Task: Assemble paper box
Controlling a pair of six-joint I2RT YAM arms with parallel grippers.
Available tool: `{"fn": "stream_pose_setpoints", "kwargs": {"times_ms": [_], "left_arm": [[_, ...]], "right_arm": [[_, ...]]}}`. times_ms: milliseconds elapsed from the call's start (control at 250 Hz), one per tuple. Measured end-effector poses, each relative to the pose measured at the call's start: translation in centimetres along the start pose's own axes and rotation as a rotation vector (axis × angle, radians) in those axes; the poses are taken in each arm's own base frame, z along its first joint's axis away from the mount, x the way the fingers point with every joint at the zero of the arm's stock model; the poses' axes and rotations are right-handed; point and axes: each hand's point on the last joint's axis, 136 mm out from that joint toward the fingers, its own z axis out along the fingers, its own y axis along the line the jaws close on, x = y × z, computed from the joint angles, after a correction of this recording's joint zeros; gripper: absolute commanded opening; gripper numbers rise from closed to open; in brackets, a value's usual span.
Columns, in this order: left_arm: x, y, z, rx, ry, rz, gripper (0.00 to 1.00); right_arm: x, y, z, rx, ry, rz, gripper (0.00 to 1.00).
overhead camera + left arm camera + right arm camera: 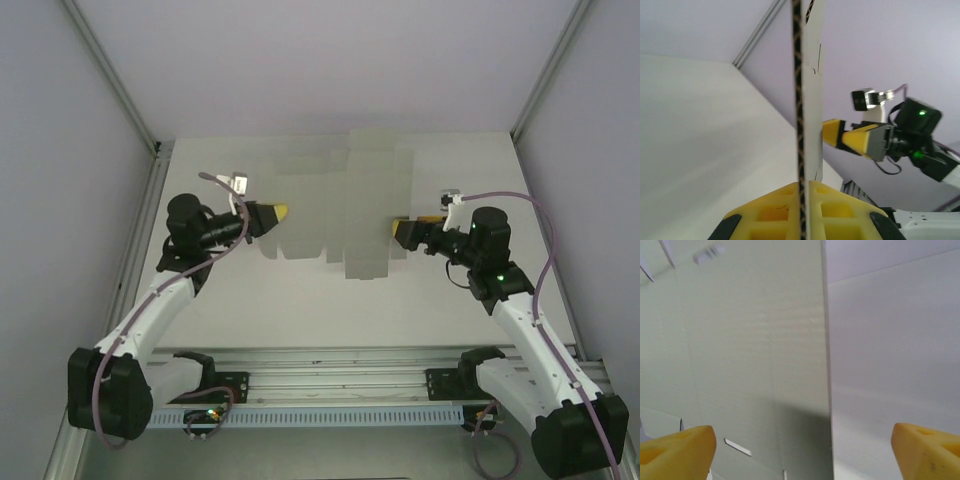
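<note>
At left edge of paper box (340,195): left end effector (278,213), clamped onto the card, sheet seen edge-on between its yellow fingers (765,210). Paper box: flat die-cut grey sheet, unfolded, mid-counter (300,310); held up well above the table. At right edge of paper box: right end effector (400,232), spread wide, card edge between its fingertips (680,450), apparently untouched.

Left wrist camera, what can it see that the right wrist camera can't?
Left wrist view: the paper box sheet edge-on, thin as a line, pinched in the left gripper, with the right gripper across from it. Right wrist view: the sheet's wide flat grey face with little cut slits, and two yellow fingers spread far apart. Both: the same sheet and the white table.
</note>
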Motion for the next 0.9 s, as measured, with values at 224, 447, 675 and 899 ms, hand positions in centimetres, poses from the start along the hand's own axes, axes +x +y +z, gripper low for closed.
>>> {"fn": "stream_pose_setpoints", "kwargs": {"times_ms": [224,447,675,899], "left_arm": [[-0.4,-2.2,-0.7,0.045,-0.024,0.024,0.0],[0.0,-0.4,-1.2,-0.069,-0.048,0.006,0.01],[2.2,4.2,-3.3,-0.383,-0.04,-0.031,1.0],[0.6,8.3,-9.3,-0.89,-0.09,-0.053,1.0]], "right_arm": [[-0.1,2.2,0.5,-0.147,0.018,-0.03,0.19],[-0.5,3.4,0.0,-0.193,0.003,-0.07,0.0],[-0.6,3.4,-0.3,-0.118,0.047,-0.176,0.0],[2.6,4.1,2.2,-0.047,0.29,-0.54,0.0]]}}
